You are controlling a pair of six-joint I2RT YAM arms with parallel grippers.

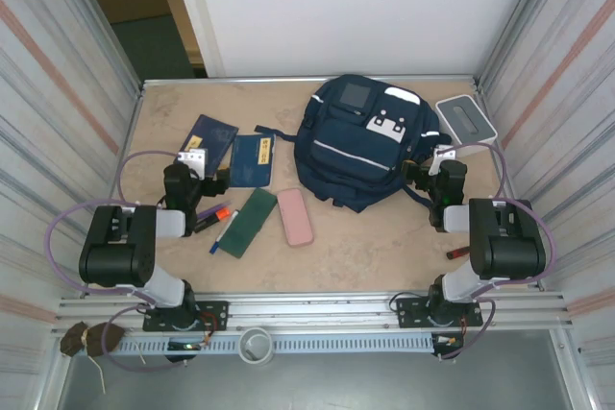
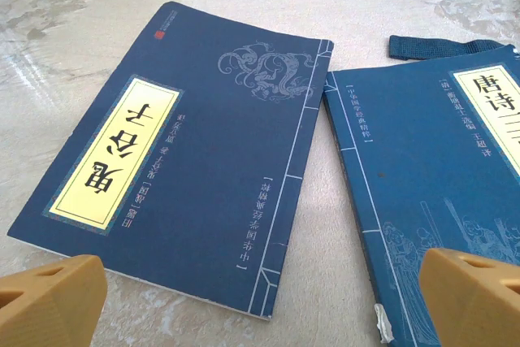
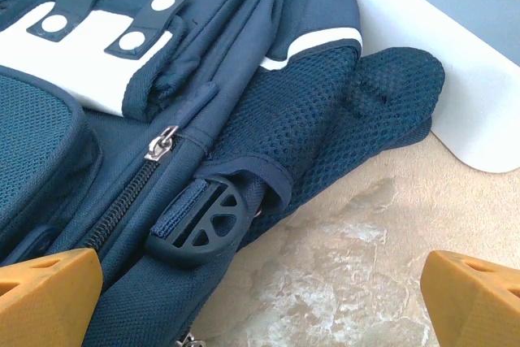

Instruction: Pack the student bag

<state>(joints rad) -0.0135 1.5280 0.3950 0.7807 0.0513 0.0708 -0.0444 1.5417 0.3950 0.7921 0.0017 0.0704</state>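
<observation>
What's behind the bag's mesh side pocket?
A white-grey box, flat on the table. The mesh pocket of the student bag covers part of its near edge, so whether they touch is unclear.

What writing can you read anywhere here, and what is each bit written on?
"鬼谷子", seen upside down: yellow label of the left book.
"唐诗三", cut off at the picture's edge: pale label of the right book.
Small white print on both covers: too small to read.
Backpack and box: no writing to make out.
</observation>
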